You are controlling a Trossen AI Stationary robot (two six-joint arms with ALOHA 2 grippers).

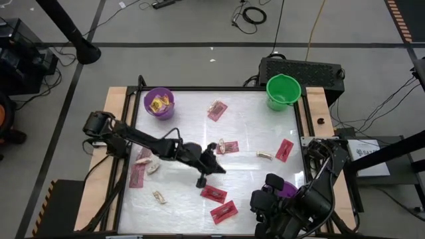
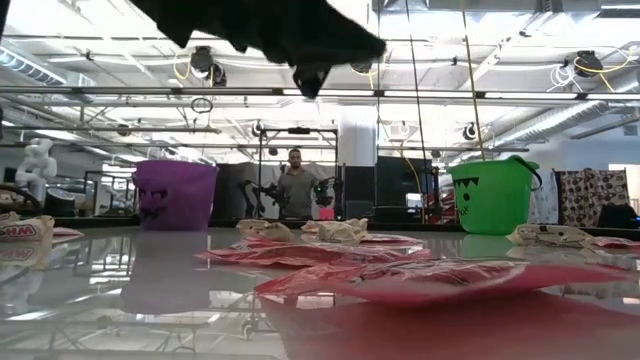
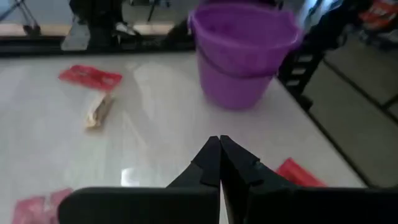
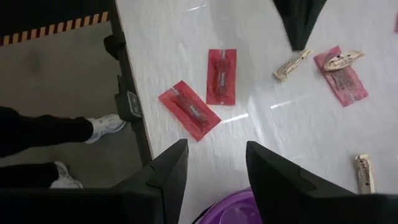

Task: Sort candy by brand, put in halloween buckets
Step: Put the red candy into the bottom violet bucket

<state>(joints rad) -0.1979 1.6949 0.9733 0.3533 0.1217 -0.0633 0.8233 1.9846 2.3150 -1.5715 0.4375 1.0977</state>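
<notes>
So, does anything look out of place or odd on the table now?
The left tool is shut with no candy between its fingers, over a tan candy on the table. Also, a tan candy lies on top of a red packet, so two kinds overlap.

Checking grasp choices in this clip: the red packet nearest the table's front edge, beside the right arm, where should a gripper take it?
The red packet lies flat on the table, slightly askew. Probably best to come straight down from above and pinch across its narrow width at the middle, jaws turned square to its long axis. The open right gripper hangs nearest; the left gripper is shut.
</notes>
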